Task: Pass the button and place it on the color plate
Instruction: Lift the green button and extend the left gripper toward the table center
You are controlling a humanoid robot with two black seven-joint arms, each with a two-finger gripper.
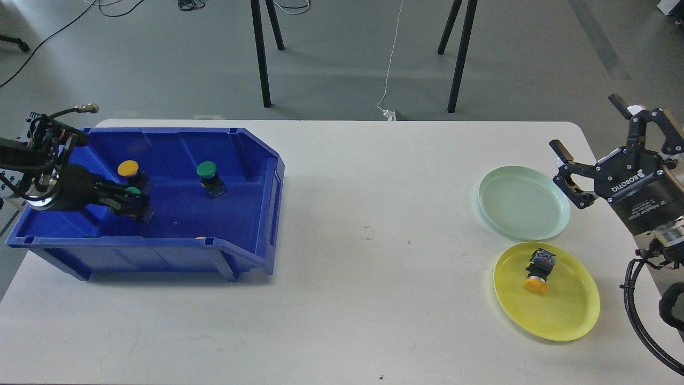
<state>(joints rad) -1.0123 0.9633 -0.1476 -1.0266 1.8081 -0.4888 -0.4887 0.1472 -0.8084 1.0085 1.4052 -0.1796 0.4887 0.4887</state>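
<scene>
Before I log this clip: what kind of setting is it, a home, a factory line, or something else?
Most likely a robotics lab or test room. A plain white table stands on a bare grey floor with loose cables and black stand legs behind it, and the props are staged: a blue bin of push buttons, two coloured plates.

The left gripper [131, 206] hides most of a green button [132, 191].

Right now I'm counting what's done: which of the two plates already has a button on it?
The yellow plate, nearer the table's front edge, holds a yellow-capped button lying on its side. The pale green plate behind it holds none.
</scene>
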